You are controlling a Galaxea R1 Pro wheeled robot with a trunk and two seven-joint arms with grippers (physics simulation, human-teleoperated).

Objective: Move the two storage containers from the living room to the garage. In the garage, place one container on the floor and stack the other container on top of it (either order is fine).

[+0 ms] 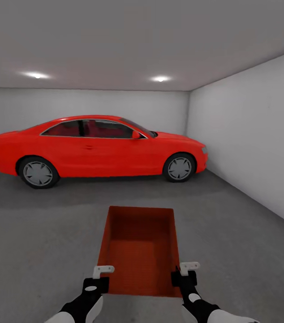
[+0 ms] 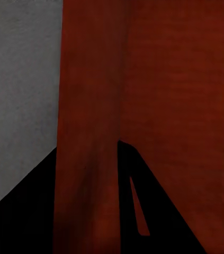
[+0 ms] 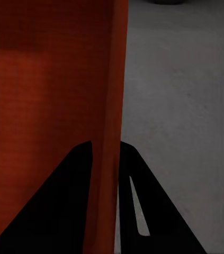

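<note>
Grey concrete floor [image 1: 34, 233] spreads across the lower half of the head view, with pale garage walls [image 1: 249, 134] behind and at the right, and a glossy red car [image 1: 97, 150] parked across the middle of the frame.

At lower left of the head view, the left gripper [image 1: 98, 276] sits at the near left corner of the storage container [image 1: 139, 242], an orange-red open box in the lower centre. In the left wrist view its dark fingers [image 2: 159, 211] straddle the box's left wall [image 2: 90, 132], closed on it as far as I can judge. At lower right, the right gripper [image 1: 184, 272] pinches the near right corner; the right wrist view shows one finger [image 3: 64, 206] on each side of the thin wall [image 3: 112, 106], clamped onto it.

Whether the box rests on the floor or hangs just above it, I cannot tell. A second container is not in sight.

Both grips sit at the near end, so the far end could sag or tip. Thin walls may slip out of a pinch. Uneven release would likely skew the box and spoil later stacking.
</note>
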